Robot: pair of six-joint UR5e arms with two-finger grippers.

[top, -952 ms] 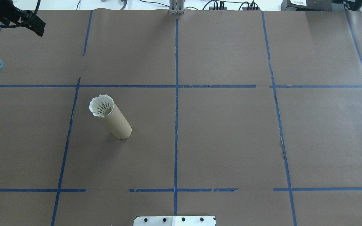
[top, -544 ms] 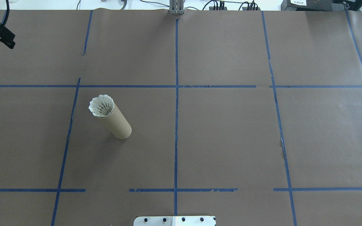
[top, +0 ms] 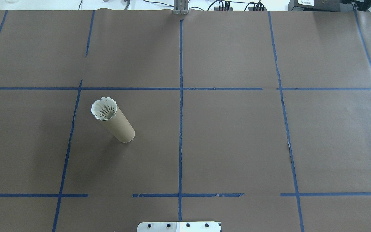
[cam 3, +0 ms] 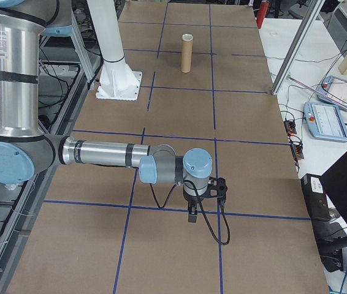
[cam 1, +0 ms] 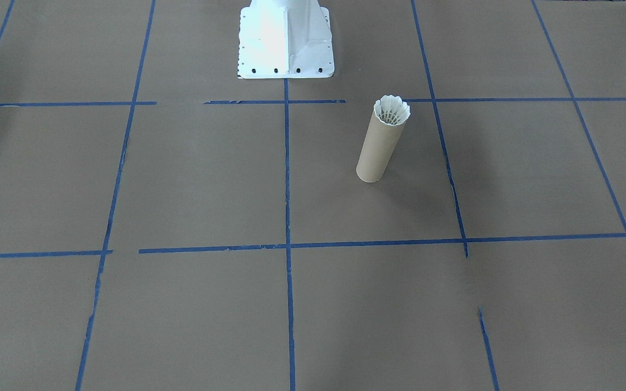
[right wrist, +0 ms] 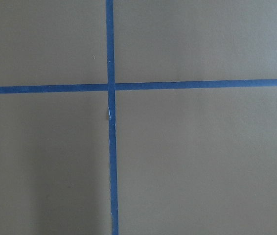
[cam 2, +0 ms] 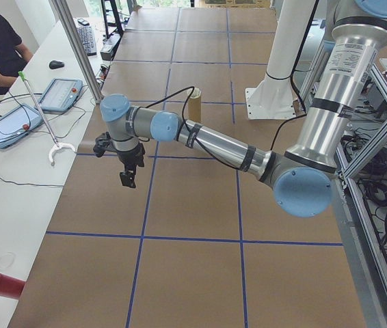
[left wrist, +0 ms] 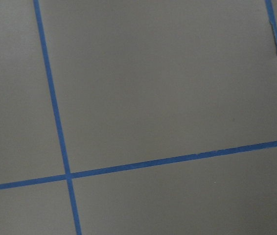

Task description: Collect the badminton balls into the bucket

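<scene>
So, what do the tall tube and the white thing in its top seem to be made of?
The tube looks like matte brown cardboard: dull, even tan wall with no shine. The shuttlecock in its mouth seems to be white plastic: one continuous scalloped skirt with a lattice of thin ribs, not separate feathers.

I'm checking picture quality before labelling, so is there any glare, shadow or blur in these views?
Front-facing view: glare washes out the white robot base. Overhead view: the cardboard tube casts only a faint, soft shadow; the shuttlecock skirt looks crisp. Both wrist views: dim, slightly soft, showing only paper and blue tape.
</scene>
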